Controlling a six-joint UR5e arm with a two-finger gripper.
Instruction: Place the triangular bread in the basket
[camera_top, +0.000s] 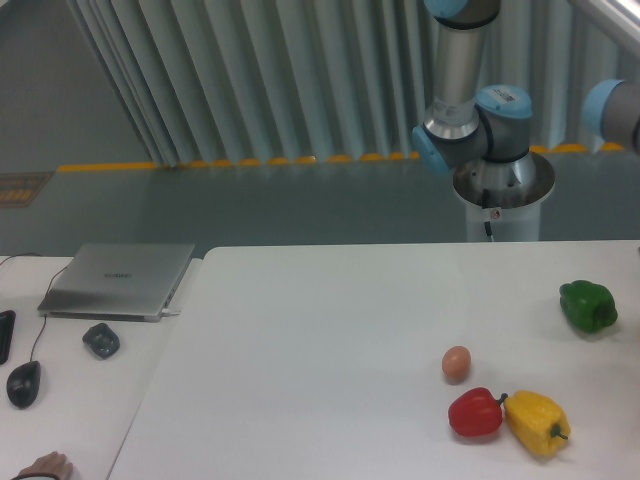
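Note:
Neither the triangular bread nor the basket shows in the camera view. My gripper is out of the picture past the right edge. Only the arm's upper links show, a blue joint (612, 108) at the top right and the elbow joints (472, 133) above the base.
On the white table (330, 340) lie a brown egg (456, 363), a red bell pepper (474, 413), a yellow bell pepper (537, 422) and a green bell pepper (588, 305). On the left sit a laptop (118, 279), a dark small object (101, 340) and a mouse (23, 383). A hand (42, 467) shows at the bottom left.

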